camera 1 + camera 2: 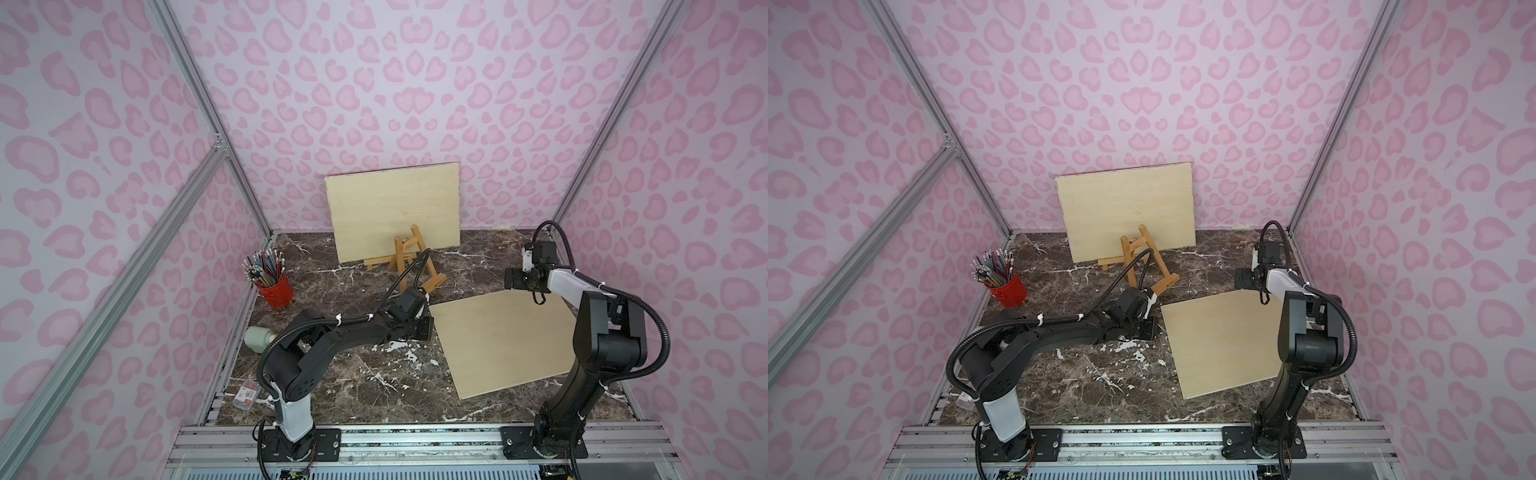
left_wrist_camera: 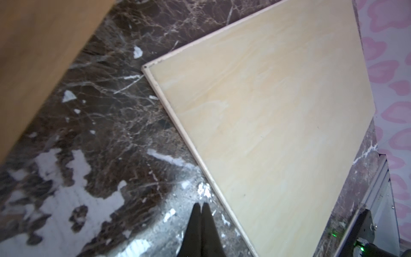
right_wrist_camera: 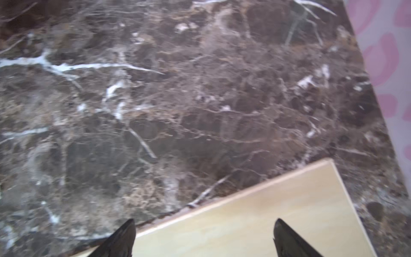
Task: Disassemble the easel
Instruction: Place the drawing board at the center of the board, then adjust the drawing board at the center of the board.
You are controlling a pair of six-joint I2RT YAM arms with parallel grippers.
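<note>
Left wrist view: our left gripper (image 2: 201, 205) is pressed together beside the flat pale plywood board (image 2: 266, 122); our right gripper (image 3: 204, 220) is spread above it.

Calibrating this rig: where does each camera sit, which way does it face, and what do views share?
Top views: high above the front rail, facing down toward the back wall; left arm, right arm, easel, leaning board, flat board, pencil cup.
Left wrist: on the left arm, facing down past the shut left pincer at marble table beside the flat board's edge.
Right wrist: on the right arm, facing down past the open right pincer over the flat board's corner.
Shared: all four show the flat board and marble table.
</note>
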